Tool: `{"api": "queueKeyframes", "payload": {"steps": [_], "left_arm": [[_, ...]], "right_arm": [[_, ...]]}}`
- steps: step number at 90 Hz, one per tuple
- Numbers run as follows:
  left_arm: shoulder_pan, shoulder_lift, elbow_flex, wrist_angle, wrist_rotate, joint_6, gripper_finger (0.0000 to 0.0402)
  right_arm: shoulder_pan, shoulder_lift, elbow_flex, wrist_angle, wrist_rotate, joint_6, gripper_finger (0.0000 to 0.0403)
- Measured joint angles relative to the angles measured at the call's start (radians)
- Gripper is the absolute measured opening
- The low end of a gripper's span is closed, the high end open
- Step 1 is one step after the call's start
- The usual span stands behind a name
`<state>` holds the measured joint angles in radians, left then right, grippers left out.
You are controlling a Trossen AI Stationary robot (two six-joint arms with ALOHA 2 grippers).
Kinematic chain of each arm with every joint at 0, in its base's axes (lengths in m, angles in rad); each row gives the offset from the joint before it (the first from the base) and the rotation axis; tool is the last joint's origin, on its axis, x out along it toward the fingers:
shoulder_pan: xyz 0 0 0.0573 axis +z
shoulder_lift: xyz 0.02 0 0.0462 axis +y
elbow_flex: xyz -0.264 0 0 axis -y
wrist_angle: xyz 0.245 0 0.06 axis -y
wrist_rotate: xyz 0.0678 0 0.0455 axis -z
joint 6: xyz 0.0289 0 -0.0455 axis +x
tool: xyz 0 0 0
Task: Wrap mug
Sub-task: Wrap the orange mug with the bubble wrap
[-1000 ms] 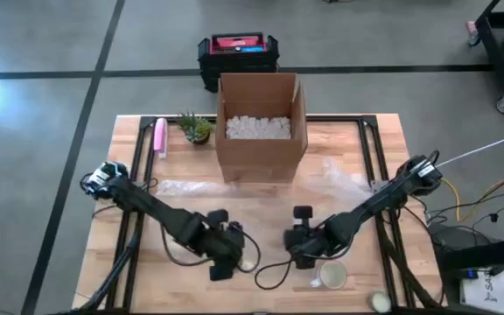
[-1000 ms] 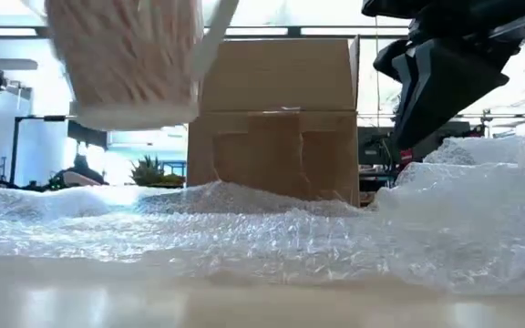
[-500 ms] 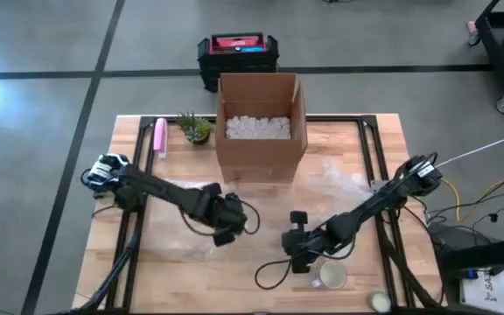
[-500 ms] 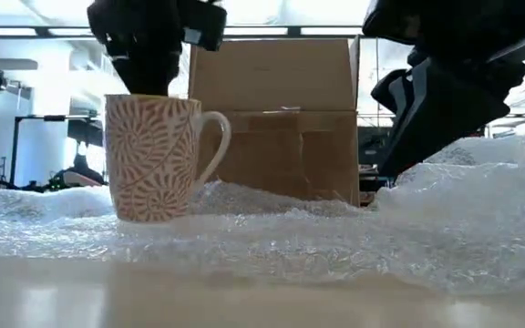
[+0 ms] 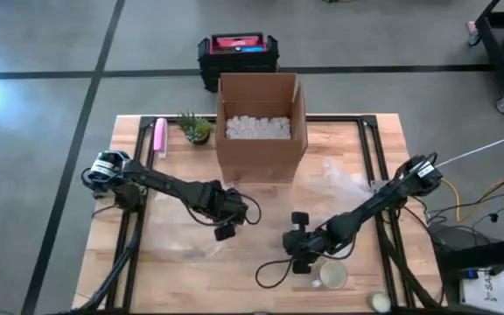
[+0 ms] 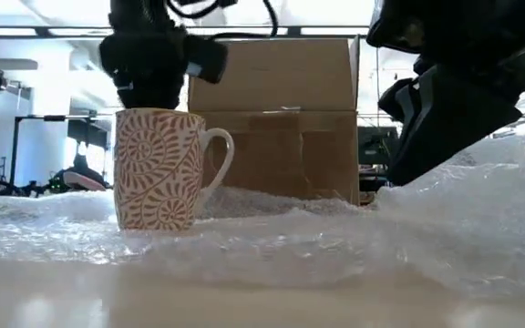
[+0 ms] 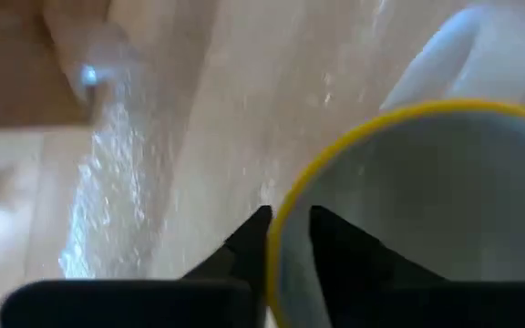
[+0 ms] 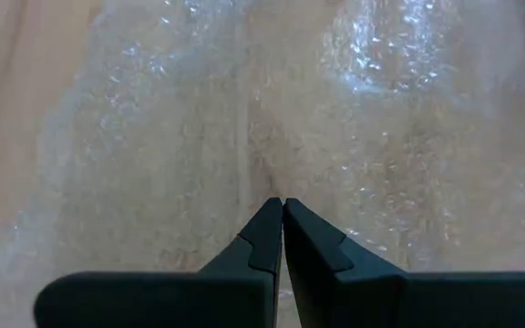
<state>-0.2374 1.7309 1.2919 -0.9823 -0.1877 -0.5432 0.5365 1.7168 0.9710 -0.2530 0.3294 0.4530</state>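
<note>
From above, the wooden tabletop (image 5: 182, 271) carried an open cardboard box (image 5: 259, 127) at its far middle, filled with white packing peanuts (image 5: 257, 128). Beside the box stood a small potted plant (image 5: 196, 128), with a pink object (image 5: 159, 138) just past it near the far left corner. A sheet of clear bubble wrap (image 5: 335, 179) lay spread across the middle of the tabletop. The left gripper (image 5: 226, 229) hung over the wrap left of centre, hiding the mug from this camera. The right gripper (image 5: 301, 261) sat low on the wrap right of centre, and a pale round object (image 5: 332, 276) lay near it at the front edge.

At tabletop height, the mug (image 6: 162, 169), white with a reddish spiral pattern, stood upright on the bubble wrap (image 6: 272, 241), handle turned toward the box (image 6: 272, 118). The left gripper (image 6: 153, 100) met its rim from above. The right arm (image 6: 454, 91) loomed dark over a raised mound of wrap.

The left wrist camera looked down into the mug (image 7: 427, 228): a yellow rim, a pale inside, the handle beyond. The left gripper (image 7: 288, 228) pinched that rim, one finger outside the wall and one inside.

The right wrist camera showed the right gripper (image 8: 283, 219) with its fingers pressed together tip to tip, just above the bubble wrap (image 8: 199, 128); whether a fold was caught between them I could not tell.
</note>
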Motion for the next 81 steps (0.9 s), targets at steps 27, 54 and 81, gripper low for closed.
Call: {"api": "queueKeyframes", "payload": {"steps": [27,54,81], "left_arm": [[-0.044,-0.076,0.132,-0.144,0.064,-0.092,0.0216],[-0.210,-0.244,0.026,-0.165,-0.072,-0.301,0.0237],[-0.300,-0.327,-0.276,0.098,-0.080,-0.479,0.0207]], "right_arm": [[-0.006,-0.003,0.000,-0.056,-0.039,-0.070,0.0001],[-0.013,0.002,0.005,-0.169,-0.180,-0.037,0.0101],[-0.035,0.070,0.006,-0.171,-0.134,-0.105,0.0150]]}}
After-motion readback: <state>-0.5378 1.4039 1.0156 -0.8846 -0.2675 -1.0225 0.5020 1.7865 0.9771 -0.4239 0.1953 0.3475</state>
